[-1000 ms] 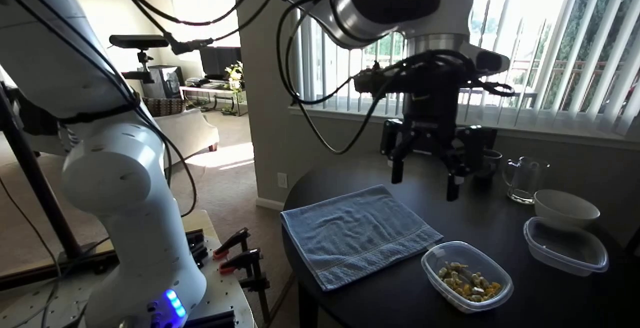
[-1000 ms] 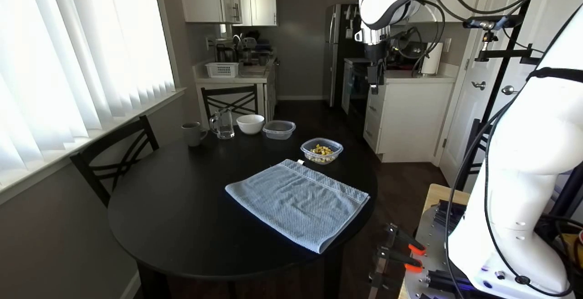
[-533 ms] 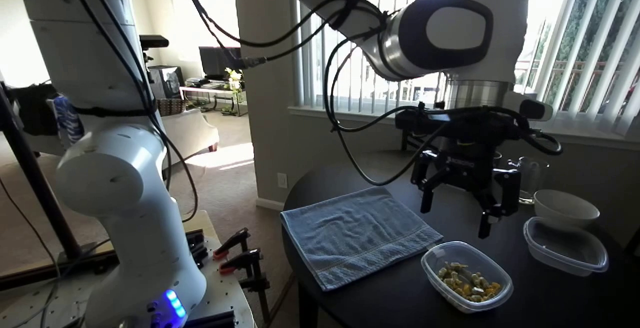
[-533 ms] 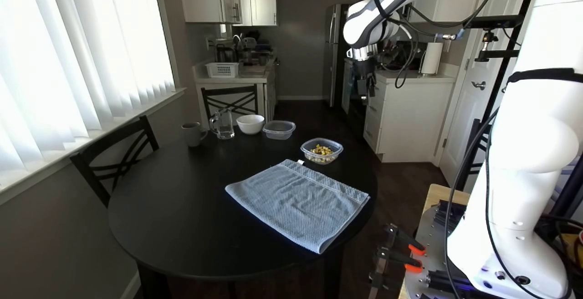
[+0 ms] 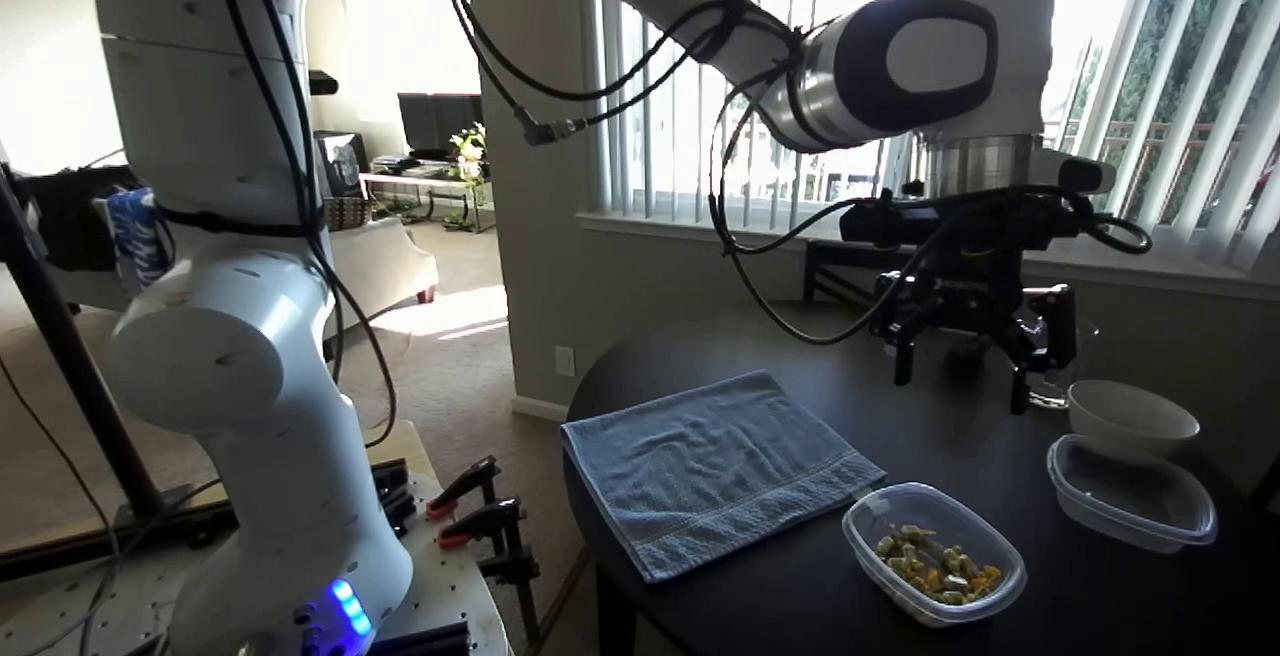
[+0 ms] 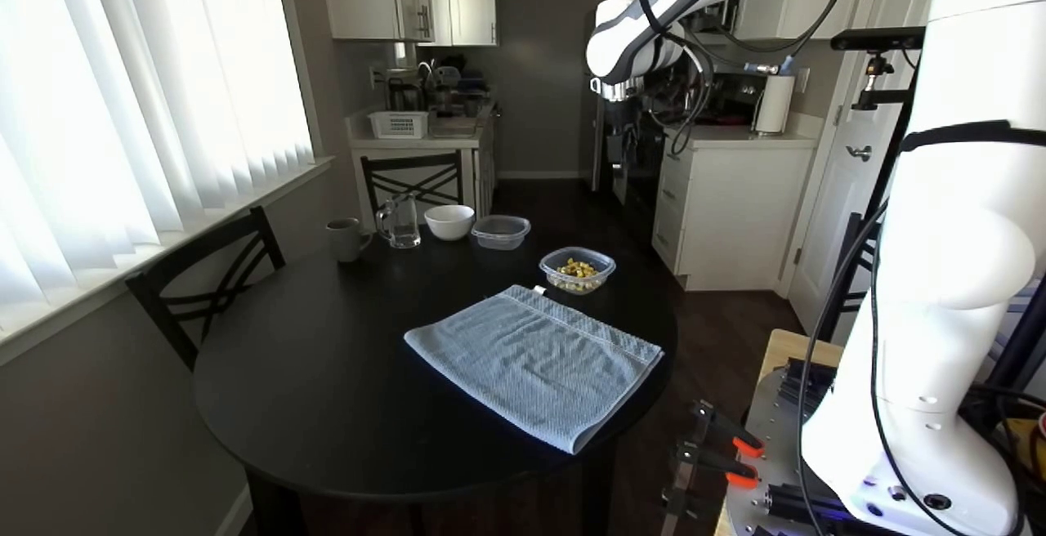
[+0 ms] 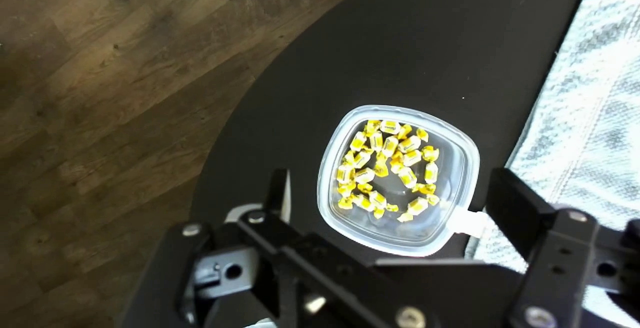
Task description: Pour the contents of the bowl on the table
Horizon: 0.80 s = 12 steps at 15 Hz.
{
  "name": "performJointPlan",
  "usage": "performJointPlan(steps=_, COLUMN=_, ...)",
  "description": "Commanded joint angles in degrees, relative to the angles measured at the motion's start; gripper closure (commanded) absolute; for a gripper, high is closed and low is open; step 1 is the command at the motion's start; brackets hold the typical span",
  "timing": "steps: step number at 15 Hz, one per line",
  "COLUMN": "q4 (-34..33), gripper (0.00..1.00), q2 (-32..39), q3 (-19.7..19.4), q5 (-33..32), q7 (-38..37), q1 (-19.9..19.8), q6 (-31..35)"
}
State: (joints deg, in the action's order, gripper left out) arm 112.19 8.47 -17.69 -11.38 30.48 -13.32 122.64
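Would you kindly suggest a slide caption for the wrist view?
Framed by the open pincer, a bowl of yellow-wrapped candies on the dark table, towel at right.

can read no word, number or brand. in the wrist view, can spot tiny print on the wrapped pieces (image 7: 407, 176) in the bowl (image 7: 326, 175) near the curved edge of the table (image 7: 260, 133), too small to make out. farther from that edge, can see a white tag (image 7: 469, 222) on the towel (image 7: 590, 133), washed out. in an exterior view, can find pale lettering on the gripper (image 5: 961, 380), too blurred.
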Motion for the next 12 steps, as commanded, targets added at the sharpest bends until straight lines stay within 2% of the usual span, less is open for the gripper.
performJointPlan(steps=1, q4=-0.42, gripper=0.0, q2=0.14, q3=1.63, q5=-0.24, q7=-0.13, q1=-1.49, q6=-0.25)
performJointPlan(steps=5, q4=-0.46, gripper=0.0, q2=0.23, q3=1.63, q5=-0.24, q7=-0.08, q1=-1.62, q6=-0.22)
performJointPlan(steps=6, q4=-2.26, gripper=0.0, q2=1.26, q3=1.73, q5=0.96, q7=-1.25, q1=-1.64, q6=-0.14)
performJointPlan(steps=8, q4=-8.32, gripper=0.0, q2=6.23, q3=2.84, q5=6.39, q7=-0.97, q1=-2.17, q6=0.9)
performJointPlan(steps=9, q4=-12.01, gripper=0.0, q2=9.26, q3=4.03, q5=12.55, q7=-0.85, q1=-2.83, q6=0.59)
performJointPlan(steps=12, q4=-20.63, gripper=0.0, q2=17.57, q3=7.34, q5=23.87, q7=-2.43, q1=-5.4, q6=-0.46)
